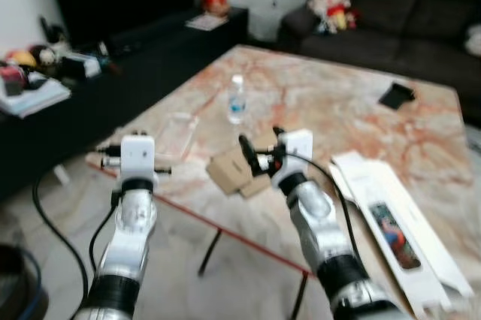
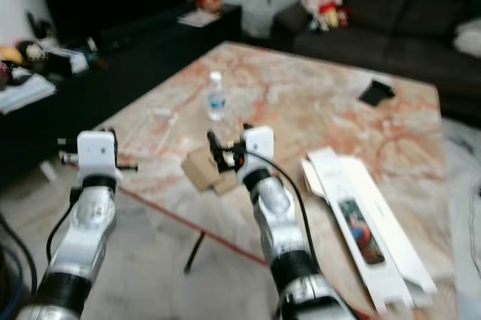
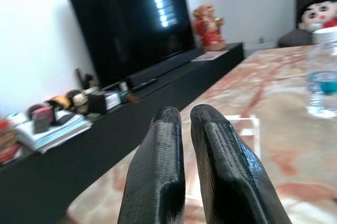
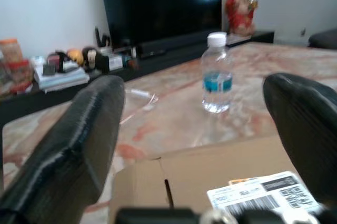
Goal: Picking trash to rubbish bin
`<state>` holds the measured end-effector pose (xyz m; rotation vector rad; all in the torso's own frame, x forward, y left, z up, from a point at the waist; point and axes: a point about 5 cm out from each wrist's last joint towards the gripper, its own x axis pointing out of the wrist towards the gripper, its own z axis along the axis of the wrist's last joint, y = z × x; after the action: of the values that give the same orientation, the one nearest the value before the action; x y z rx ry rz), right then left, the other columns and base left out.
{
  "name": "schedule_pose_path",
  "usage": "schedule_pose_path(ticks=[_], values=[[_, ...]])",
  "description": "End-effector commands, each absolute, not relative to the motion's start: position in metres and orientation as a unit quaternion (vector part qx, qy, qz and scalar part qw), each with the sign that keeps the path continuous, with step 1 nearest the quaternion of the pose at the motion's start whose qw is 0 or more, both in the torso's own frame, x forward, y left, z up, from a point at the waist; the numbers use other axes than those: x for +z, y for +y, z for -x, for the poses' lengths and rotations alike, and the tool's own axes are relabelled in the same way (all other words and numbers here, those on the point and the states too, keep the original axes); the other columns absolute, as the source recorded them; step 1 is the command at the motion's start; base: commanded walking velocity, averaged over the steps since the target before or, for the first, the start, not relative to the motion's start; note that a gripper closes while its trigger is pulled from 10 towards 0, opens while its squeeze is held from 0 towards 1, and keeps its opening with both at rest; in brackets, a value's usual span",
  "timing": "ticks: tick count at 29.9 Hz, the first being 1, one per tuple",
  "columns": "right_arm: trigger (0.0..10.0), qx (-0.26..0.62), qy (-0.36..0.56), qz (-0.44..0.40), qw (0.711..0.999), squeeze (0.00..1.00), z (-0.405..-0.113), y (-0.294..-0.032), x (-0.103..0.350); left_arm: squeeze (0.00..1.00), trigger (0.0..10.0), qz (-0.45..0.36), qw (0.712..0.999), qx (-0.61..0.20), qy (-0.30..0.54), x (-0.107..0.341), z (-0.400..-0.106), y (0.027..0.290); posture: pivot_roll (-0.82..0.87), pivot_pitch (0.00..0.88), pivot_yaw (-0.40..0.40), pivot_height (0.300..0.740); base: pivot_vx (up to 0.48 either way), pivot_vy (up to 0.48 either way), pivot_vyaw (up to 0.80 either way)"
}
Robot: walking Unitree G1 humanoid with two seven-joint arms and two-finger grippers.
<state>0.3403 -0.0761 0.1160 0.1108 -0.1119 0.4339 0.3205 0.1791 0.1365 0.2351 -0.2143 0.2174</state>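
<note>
The marble table (image 1: 361,110) spread ahead of both grippers, with a dark sofa (image 1: 421,12) beyond it and a long black cabinet (image 1: 135,72) off to the left. A white package (image 1: 391,222) lay on the table to the right of the right gripper (image 1: 259,147). That gripper's fingers (image 4: 79,140) stood wide apart with nothing between them, poised well above the flattened cardboard box (image 1: 233,171) at the table's near edge. A water bottle (image 1: 237,100) stood upright further beyond the jaws. The left gripper (image 3: 192,155) hovered at the table's near left corner, its fingers pressed together, empty.
</note>
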Motion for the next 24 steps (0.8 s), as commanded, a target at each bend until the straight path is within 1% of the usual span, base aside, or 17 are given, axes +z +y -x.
schedule_pose_path(ticks=[1, 9, 20, 24], values=[[10.0, 0.207, -0.056, -0.057, 0.975, 0.0, -0.34, -0.079, 0.115, 0.0, 10.0, -0.119, 0.984, 0.095, -0.094, 0.136, -0.326, 0.175, 0.07, 0.0, 0.026, 0.74, 0.0, 0.0, 0.0], [10.0, 0.21, -0.056, -0.054, 0.975, 0.0, -0.338, -0.075, 0.114, 0.0, 10.0, -0.098, 0.988, 0.087, -0.086, 0.138, -0.332, 0.177, 0.07, 0.0, 0.034, 0.74, 0.0, 0.0, 0.0], [10.0, 0.211, -0.048, -0.053, 0.975, 0.0, -0.336, -0.071, 0.11, 0.0, 10.0, -0.082, 0.991, 0.086, -0.067, 0.129, -0.324, 0.181, 0.08, 0.0, 0.039, 0.74, 0.022, 0.0, 0.0], [10.0, 0.205, -0.041, -0.055, 0.976, 0.0, -0.336, -0.072, 0.108, 0.0, 10.0, -0.075, 0.992, 0.084, -0.063, 0.126, -0.322, 0.181, 0.08, 0.0, 0.036, 0.74, 0.0, 0.293, 0.0]])
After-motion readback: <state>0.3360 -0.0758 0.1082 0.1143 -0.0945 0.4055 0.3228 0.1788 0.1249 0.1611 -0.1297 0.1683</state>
